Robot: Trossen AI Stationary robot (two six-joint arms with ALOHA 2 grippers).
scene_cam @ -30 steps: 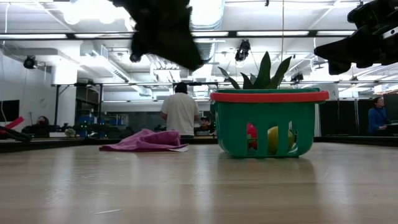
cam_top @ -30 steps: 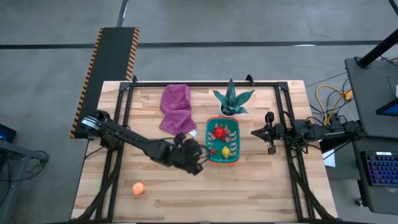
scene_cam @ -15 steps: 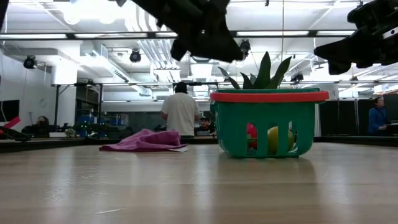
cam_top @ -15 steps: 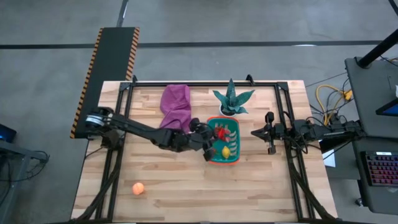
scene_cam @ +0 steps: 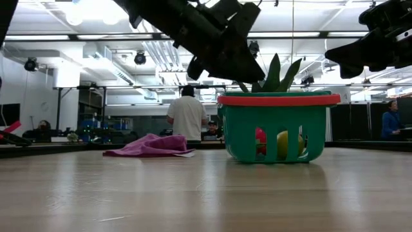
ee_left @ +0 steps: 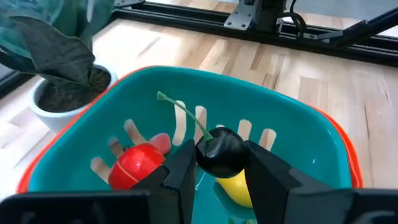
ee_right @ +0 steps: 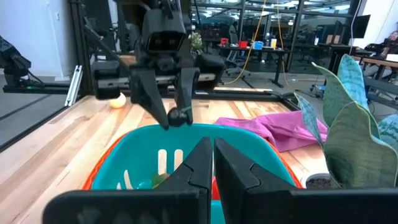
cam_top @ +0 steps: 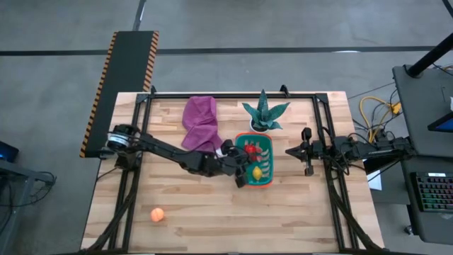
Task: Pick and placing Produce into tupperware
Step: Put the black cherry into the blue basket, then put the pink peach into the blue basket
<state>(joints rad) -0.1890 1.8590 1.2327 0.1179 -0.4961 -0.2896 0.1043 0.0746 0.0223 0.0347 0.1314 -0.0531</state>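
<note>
- Left arm has swung from bare table beside the basket (cam_top: 254, 160) to over its near rim; the left gripper (ee_left: 219, 163) now hangs above the basket's inside.
- Fingers clamped on a dark cherry (ee_left: 221, 151) with a green stem; it sits between the two pads, clear of the basket floor.
- Already in the basket: a red fruit (ee_left: 135, 165), a lemon (ee_left: 236, 189) just under the cherry, and a pink piece, partly hidden.
- Orange ball (cam_top: 157, 214) lies on the table well apart from the basket, toward the near left corner, not yet collected.
- Right gripper (ee_right: 213, 155) waits on the far side of the basket, fingers pressed together, holding nothing.
- Plant (cam_top: 264, 113) and cloth (cam_top: 201, 123) sit beside the basket, untouched.
- Judgement: cherry is placed for release; opening here should drop it in. Ball looks like the last piece.
</note>
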